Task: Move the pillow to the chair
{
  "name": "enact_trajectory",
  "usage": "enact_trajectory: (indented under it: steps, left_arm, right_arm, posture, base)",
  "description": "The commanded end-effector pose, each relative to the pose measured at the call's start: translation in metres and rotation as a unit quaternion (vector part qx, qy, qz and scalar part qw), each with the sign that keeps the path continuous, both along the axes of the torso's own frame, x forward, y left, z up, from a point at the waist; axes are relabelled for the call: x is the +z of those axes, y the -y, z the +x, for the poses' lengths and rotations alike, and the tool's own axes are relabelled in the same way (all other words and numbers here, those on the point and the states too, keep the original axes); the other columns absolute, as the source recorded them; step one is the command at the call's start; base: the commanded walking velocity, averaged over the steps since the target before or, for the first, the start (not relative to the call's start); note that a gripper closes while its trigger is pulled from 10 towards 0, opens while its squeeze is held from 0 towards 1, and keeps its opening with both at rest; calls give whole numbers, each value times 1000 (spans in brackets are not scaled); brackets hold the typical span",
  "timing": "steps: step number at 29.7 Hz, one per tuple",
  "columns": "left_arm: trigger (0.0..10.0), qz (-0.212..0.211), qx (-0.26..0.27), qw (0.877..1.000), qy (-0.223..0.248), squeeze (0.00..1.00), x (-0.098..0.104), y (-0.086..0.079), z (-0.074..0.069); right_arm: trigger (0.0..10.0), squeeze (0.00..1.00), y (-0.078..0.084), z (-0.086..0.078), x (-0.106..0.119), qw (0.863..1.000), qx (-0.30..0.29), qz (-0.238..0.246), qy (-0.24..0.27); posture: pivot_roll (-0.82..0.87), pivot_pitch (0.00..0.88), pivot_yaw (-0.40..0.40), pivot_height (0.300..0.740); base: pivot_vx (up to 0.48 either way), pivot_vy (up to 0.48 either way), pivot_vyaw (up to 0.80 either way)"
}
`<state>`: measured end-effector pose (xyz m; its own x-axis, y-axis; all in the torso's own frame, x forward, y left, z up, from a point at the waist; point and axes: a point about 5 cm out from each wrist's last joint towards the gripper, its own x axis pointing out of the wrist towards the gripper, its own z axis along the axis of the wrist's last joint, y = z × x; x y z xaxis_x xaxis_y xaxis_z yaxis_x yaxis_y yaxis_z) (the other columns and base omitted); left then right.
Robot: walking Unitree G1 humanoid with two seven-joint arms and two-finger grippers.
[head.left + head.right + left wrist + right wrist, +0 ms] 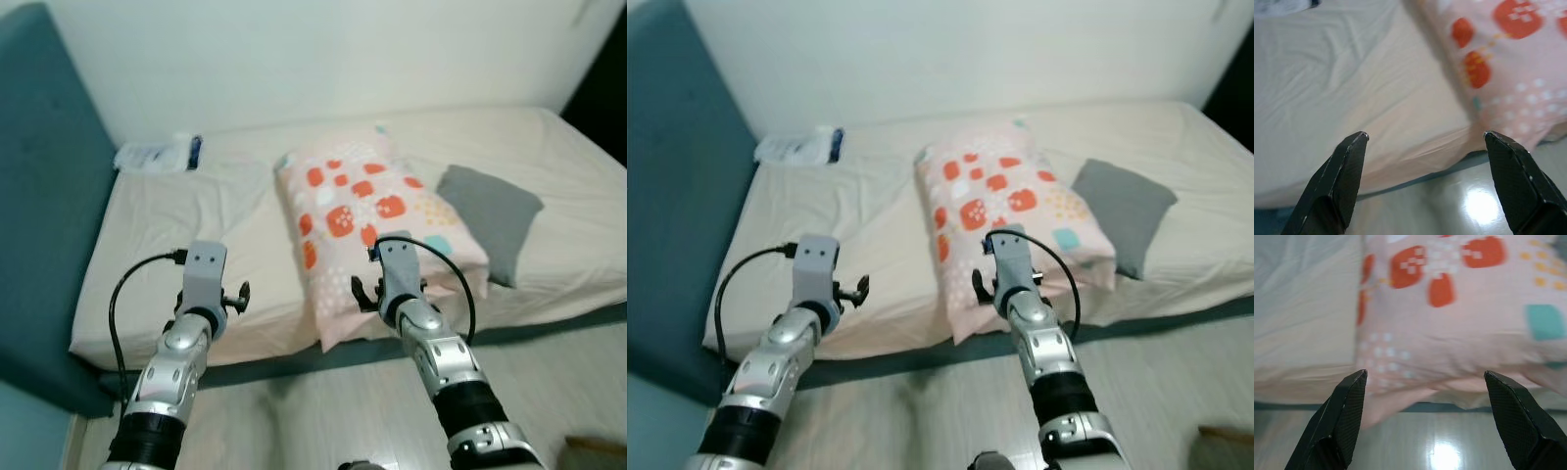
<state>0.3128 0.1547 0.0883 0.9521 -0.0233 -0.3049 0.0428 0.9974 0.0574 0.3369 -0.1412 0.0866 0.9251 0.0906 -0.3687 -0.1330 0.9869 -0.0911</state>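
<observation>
My right gripper [1422, 418] and left gripper [1425, 181] hover at the bed's [196, 211] near edge, both spread wide, holding nothing. The pillow [377, 211] lies before my right one — its long axis running from the near edge toward the wall [323, 54], beside a grey cushion [490, 215].

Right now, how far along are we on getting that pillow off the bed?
Nothing is done yet: the patterned pillow lies on the bed, its near end overhanging the edge. In hand: the right gripper is open, aimed at that end, and the left gripper is open beside it, facing the sheet. Left: grasp, lift, carry to the chair.
</observation>
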Motion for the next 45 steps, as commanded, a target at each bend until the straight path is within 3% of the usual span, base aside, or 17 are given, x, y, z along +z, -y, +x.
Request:
enact_trajectory:
  steps: [1,16,45]
  left_arm:
    - [10000,4,6,1000,-9,0,-6,-4,-3]
    - [10000,-17,-15,1000,15,0,1,0,-3]
    - [10000,-33,-17,999,32,0,6,1,-3]
  right_arm:
    - [10000,0,-2,-1,2,1000,-2,16,8]
    - [10000,0,-5,-1,5,1000,13,12,20]
    - [10000,0,-4,-1,5,1000,12,10,23]
  posture:
    - [27,106,47,740]
    - [27,103,47,740]
    - [27,98,47,740]
  base:
    - [0,0,-488]
    - [0,0,-33]
    - [367,0,0]
